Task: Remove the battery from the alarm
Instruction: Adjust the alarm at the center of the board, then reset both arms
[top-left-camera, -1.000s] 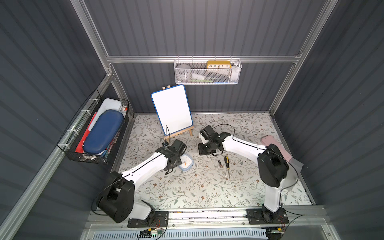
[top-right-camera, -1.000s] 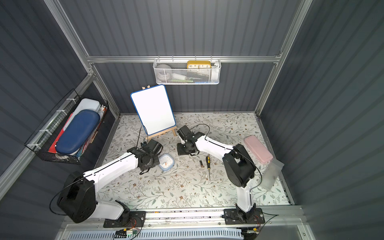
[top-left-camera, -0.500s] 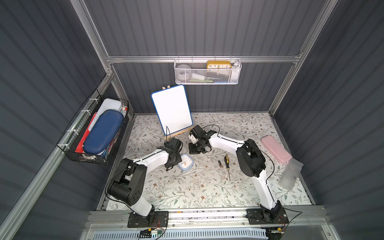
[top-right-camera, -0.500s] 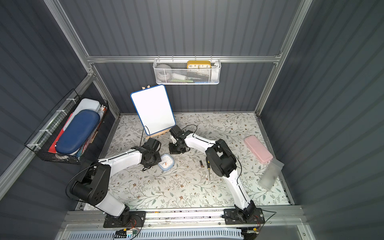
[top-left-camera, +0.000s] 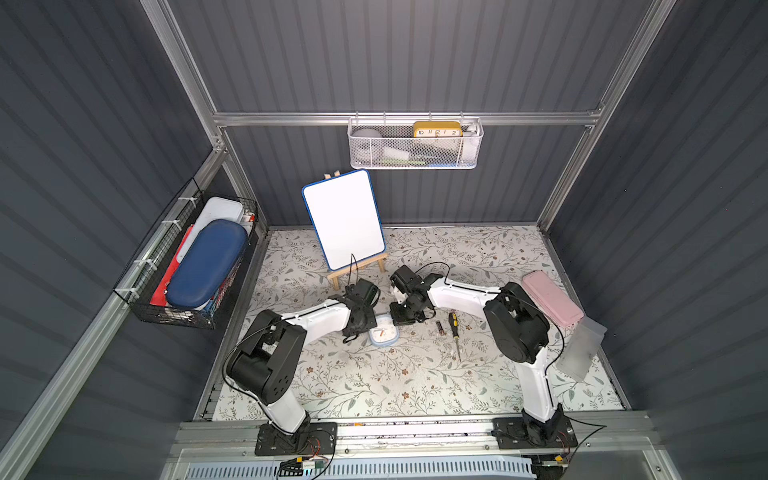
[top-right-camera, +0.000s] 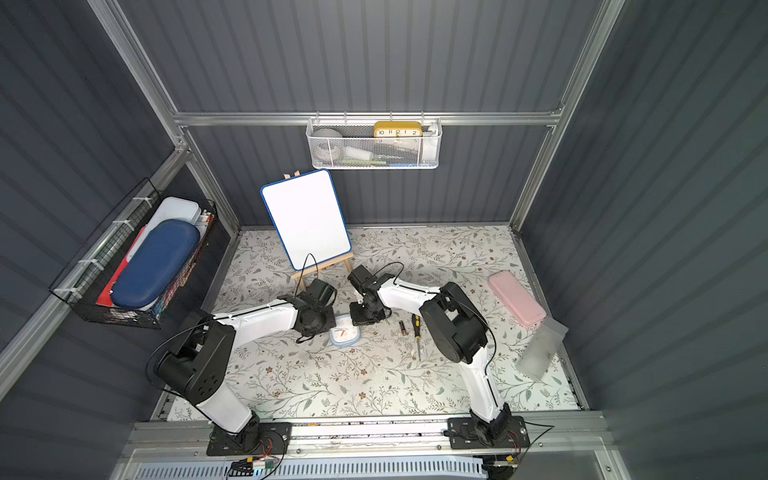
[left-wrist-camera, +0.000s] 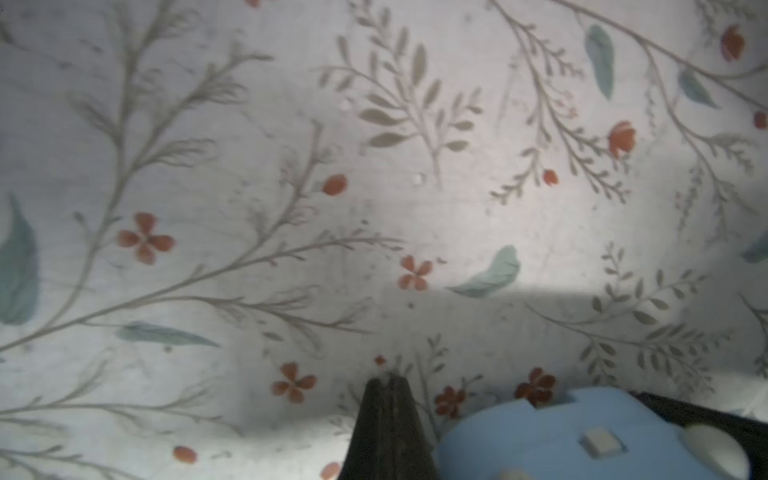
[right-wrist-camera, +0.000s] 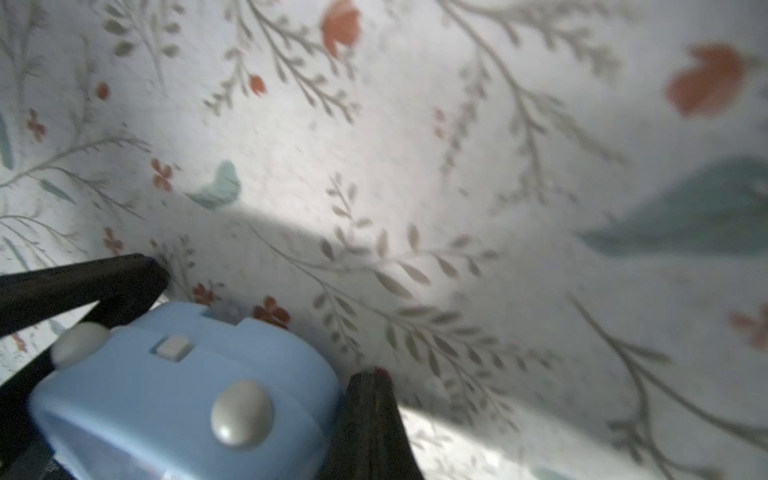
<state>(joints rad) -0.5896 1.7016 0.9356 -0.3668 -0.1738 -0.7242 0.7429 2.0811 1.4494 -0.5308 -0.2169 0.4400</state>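
The alarm (top-left-camera: 384, 336) (top-right-camera: 344, 336) lies dial up on the floral mat, a light-blue rounded square with a white face and an orange hand. Its blue body with white knobs fills a corner of both wrist views (left-wrist-camera: 582, 436) (right-wrist-camera: 178, 395). My left gripper (top-left-camera: 365, 328) (left-wrist-camera: 388, 380) is shut and empty, tip down on the mat at the alarm's left side. On the alarm's far right side my right gripper (top-left-camera: 402, 319) (right-wrist-camera: 376, 376) is shut and empty, close against it. The battery (top-left-camera: 439, 328) (top-right-camera: 402, 327) lies loose on the mat right of the alarm, apart from both grippers.
A black-and-yellow screwdriver (top-left-camera: 454, 330) lies just right of the battery. A whiteboard on an easel (top-left-camera: 343, 220) stands behind the grippers. A pink case (top-left-camera: 550, 297) and a clear bag (top-left-camera: 582, 347) sit at the right edge. Wire baskets hang on the back wall (top-left-camera: 415, 143) and left wall (top-left-camera: 199, 266).
Both arms have moved down, with their grippers now at the mat. The right gripper has come down beside the alarm. Both grippers have stayed shut; battery and screwdriver have not moved.
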